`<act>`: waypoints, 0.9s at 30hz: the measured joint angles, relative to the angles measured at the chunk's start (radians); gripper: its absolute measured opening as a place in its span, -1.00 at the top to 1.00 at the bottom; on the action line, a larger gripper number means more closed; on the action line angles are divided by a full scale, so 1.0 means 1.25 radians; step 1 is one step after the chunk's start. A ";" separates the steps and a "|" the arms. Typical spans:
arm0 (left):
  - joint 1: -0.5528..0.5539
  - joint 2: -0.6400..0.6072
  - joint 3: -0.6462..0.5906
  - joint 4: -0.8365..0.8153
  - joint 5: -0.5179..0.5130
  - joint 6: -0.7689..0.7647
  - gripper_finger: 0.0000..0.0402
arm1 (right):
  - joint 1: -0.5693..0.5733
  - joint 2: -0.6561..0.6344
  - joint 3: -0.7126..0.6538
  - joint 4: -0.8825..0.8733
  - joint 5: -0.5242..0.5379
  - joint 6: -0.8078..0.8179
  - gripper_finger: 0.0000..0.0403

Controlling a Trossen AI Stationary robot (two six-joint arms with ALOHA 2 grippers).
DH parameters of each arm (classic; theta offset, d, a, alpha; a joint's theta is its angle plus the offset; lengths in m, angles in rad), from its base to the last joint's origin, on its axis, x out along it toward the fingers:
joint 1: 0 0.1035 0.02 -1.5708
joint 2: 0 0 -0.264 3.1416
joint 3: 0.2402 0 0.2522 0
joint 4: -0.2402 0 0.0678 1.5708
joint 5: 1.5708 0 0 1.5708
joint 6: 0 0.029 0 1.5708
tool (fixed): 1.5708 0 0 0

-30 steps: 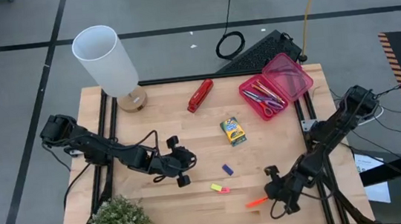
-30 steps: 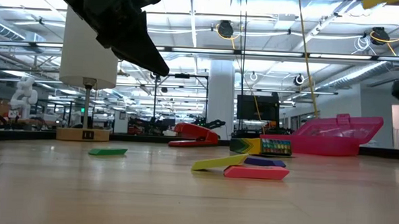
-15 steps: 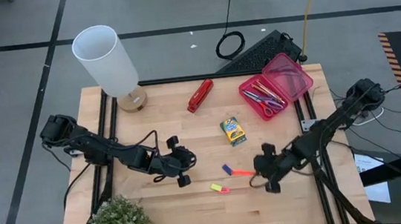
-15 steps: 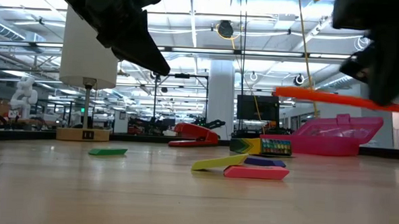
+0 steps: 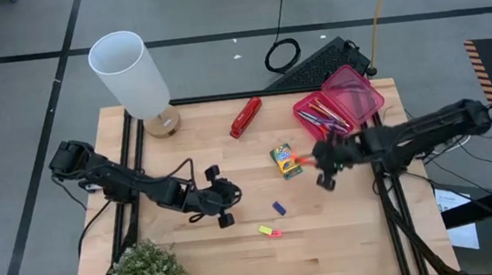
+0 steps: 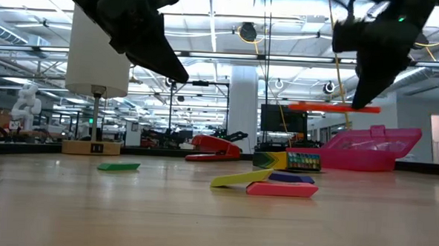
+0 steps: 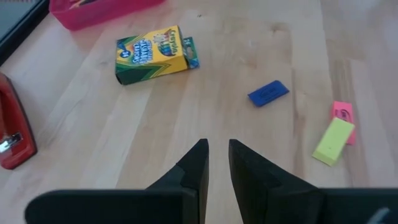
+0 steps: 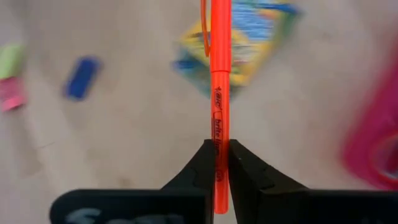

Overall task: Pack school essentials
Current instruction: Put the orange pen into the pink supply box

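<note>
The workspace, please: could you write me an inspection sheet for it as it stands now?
Surface: wooden table, mostly bare at the front.
Job's things: orange marker held in the air near the crayon box; blue eraser, yellow eraser and pink eraser loose on the wood; scissors and pencils in the open pink box.
Clutter: red stapler, lamp, plant.
Grippers: right gripper shut on the marker beside the pink box; left gripper waits near mid-table, fingers nearly closed, empty.
Cables: coiled black cable and keyboard behind the table.
Surroundings: open hall with ceiling lights; no people seen.
</note>
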 joint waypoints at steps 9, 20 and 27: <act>0.046 0.000 0.000 0.027 -0.001 0.022 0.68 | -0.307 -0.058 0.000 -0.047 -0.003 -0.168 0.94; 0.087 0.000 0.000 0.040 -0.001 0.026 0.68 | -0.590 -0.059 -0.003 -0.018 -0.012 -0.340 0.93; 0.088 0.000 0.000 0.039 -0.001 0.025 0.68 | -0.528 -0.059 -0.077 0.065 -0.255 -0.330 0.91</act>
